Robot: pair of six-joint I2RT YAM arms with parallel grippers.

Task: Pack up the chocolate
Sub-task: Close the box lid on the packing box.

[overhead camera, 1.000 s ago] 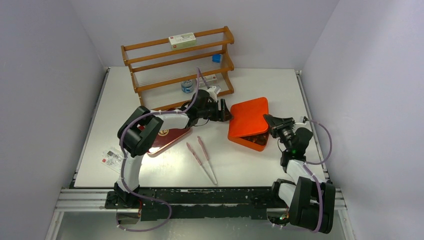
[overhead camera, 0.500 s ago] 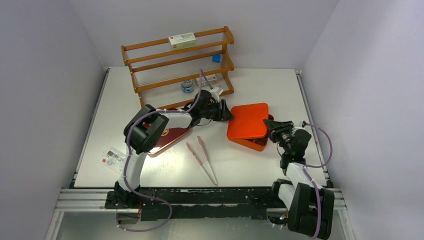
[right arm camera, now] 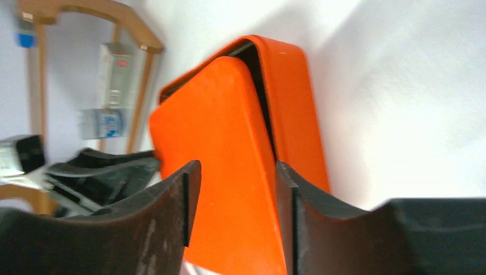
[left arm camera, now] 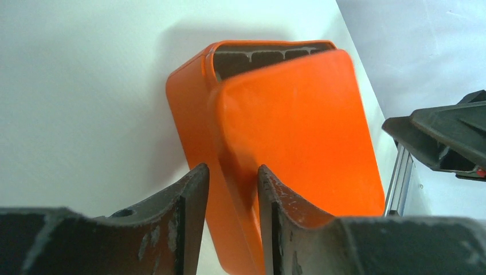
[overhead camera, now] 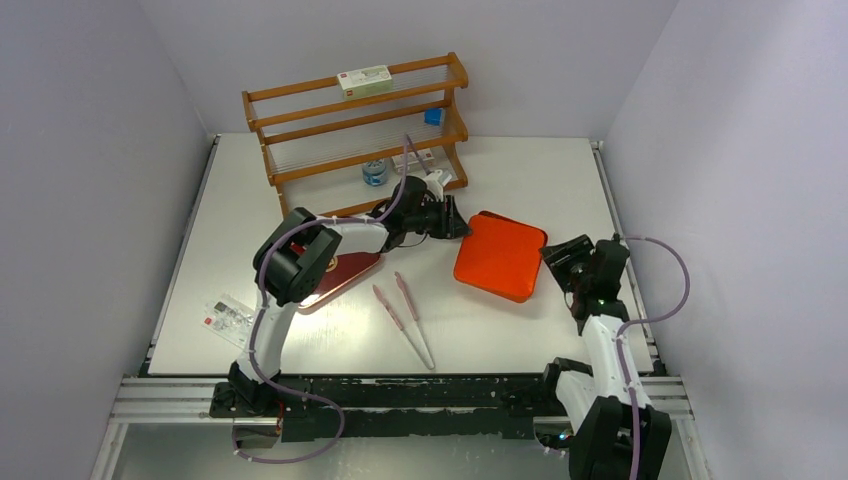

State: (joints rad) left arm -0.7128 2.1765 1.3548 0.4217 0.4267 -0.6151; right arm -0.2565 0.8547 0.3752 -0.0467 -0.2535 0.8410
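Observation:
An orange box sits right of the table's centre, and its orange lid point(overhead camera: 500, 255) lies on it slightly askew. In the left wrist view a dark slit shows between the lid point(left arm camera: 298, 126) and the box base point(left arm camera: 189, 109). The chocolate is hidden under the lid. My left gripper point(overhead camera: 462, 228) is at the lid's far-left corner. Its jaws point(left arm camera: 232, 167) stand narrow on either side of the lid's rim, with a gap still showing. My right gripper point(overhead camera: 552, 258) is at the box's right edge. It point(right arm camera: 238, 166) is open, with nothing between its fingers.
A wooden rack point(overhead camera: 355, 125) with small packets and a bottle point(overhead camera: 374, 172) stands at the back. A dark red tray point(overhead camera: 335, 275) lies under the left arm. Pink tongs point(overhead camera: 405, 318) lie in front of the box. A clear packet point(overhead camera: 228, 313) is near the left edge.
The lid, raised at its right side before, has come down onto the box. My right gripper has opened and drawn back to the right. The left jaws have narrowed around the lid's rim.

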